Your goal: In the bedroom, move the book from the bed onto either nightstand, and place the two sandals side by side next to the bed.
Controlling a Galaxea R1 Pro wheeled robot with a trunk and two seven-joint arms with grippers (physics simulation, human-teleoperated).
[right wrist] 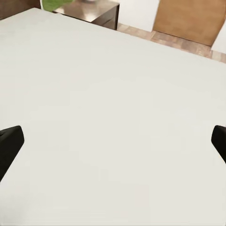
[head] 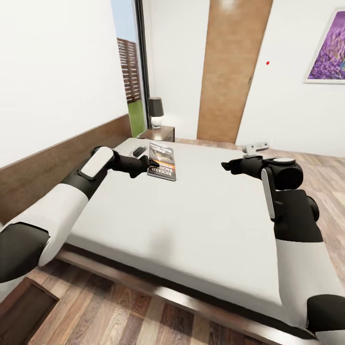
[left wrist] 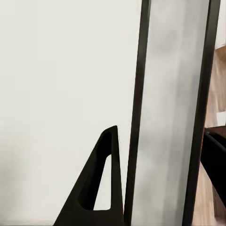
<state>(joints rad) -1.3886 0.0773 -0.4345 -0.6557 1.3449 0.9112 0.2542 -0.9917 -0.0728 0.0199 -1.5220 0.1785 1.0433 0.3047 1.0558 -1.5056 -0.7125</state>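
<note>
Plainly the book (head: pixel 162 161) is held in the left pincer above the bed (head: pixel 191 225), likely light, thick and stiff; best pinched at its near edge; the left pincer (head: pixel 152 164) already grips that edge; the right pincer (head: pixel 226 166) hovers spread over bare mattress.

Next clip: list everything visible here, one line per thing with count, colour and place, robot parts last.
book: one, dark cover with orange band, in the left gripper, above the mattress
bed: one, off-white mattress, dark brown frame, centre
nightstands: two, dark reddish-brown, one beyond the bed's far corner, one at the near left
lamp: one, dark shade, on the far nightstand
door: one, brown wood, far wall
picture: one, purple lavender, far wall upper right
floor: brown planks
left gripper: black, gripping the book's near edge
right gripper: black, open, over the mattress
</note>
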